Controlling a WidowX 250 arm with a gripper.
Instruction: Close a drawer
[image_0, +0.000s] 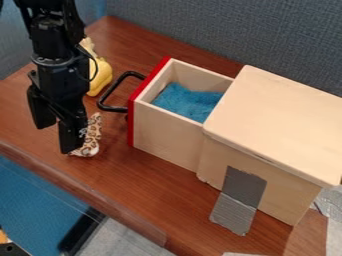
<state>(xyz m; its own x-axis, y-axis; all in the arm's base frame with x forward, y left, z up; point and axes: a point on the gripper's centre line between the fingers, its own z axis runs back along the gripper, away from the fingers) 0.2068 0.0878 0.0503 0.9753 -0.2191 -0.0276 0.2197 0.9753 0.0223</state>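
The gripper (56, 135) hangs at the left of the camera view, left of the drawer's black handle (111, 107) and apart from it. Its two black fingers stand spread, so it is open, and no object is seen held between them. Pulled out of the wooden box (280, 125), the drawer (167, 131) has a red front edge facing the gripper. A blue cloth (188, 101) lies inside the drawer.
A leopard-print object (91, 137) lies on the table (167, 187) right beside and partly behind the gripper. Behind the arm is a yellow toy (101, 75). Grey tape (238, 200) runs from box to table. A grey partition (234, 30) stands at the back.
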